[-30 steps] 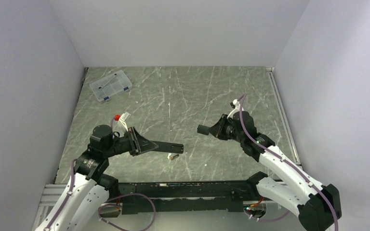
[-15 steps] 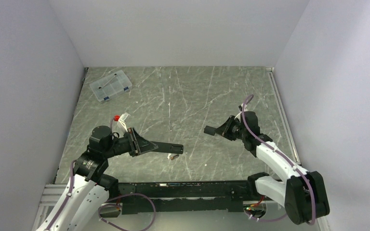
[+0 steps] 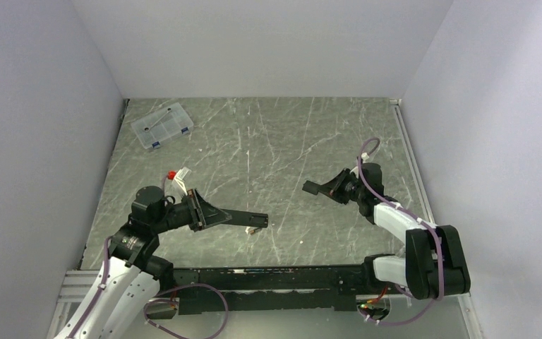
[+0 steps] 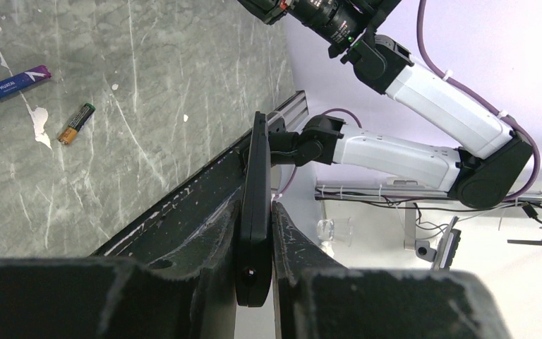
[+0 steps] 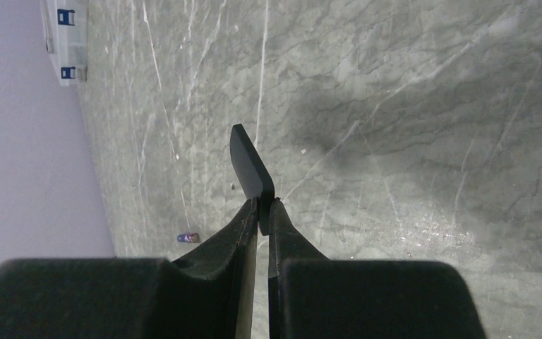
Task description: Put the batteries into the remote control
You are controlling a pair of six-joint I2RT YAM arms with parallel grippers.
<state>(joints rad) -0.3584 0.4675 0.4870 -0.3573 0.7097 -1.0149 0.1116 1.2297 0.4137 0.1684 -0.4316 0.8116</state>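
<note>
At the near left of the table [image 3: 289, 134], gripping the remote control [image 4: 257, 159] by one end with the left gripper [image 4: 257, 220], fingers pressing its two broad faces, thin edge facing the wrist camera, most of the bar projecting free past the fingertips. Over the right half, clear of the surface, pinching a small flat black plate [image 5: 249, 164] in the right gripper [image 5: 261, 206], closed almost fully on it; probably the battery cover, judging by shape alone. Lying loose on the stone near the left gripper: blue-banded battery [image 4: 17, 81] and gold-ended battery [image 4: 76, 123], close together, not touching. Sitting at the far left corner: clear compartment box [image 3: 161, 126].

Handling, as judged:
- Treating the remote control as light, rigid and smooth-skinned. Expecting pivoting or slipping under a one-end pinch when pushed on. Favouring a firmer hold nearer mid-length, with the battery bay exposed; bay not discernible in these views.
- Treating each battery as small, hard and prone to rolling. Taking it across the barrel at mid-length, leaving both ends free for seating.
</note>
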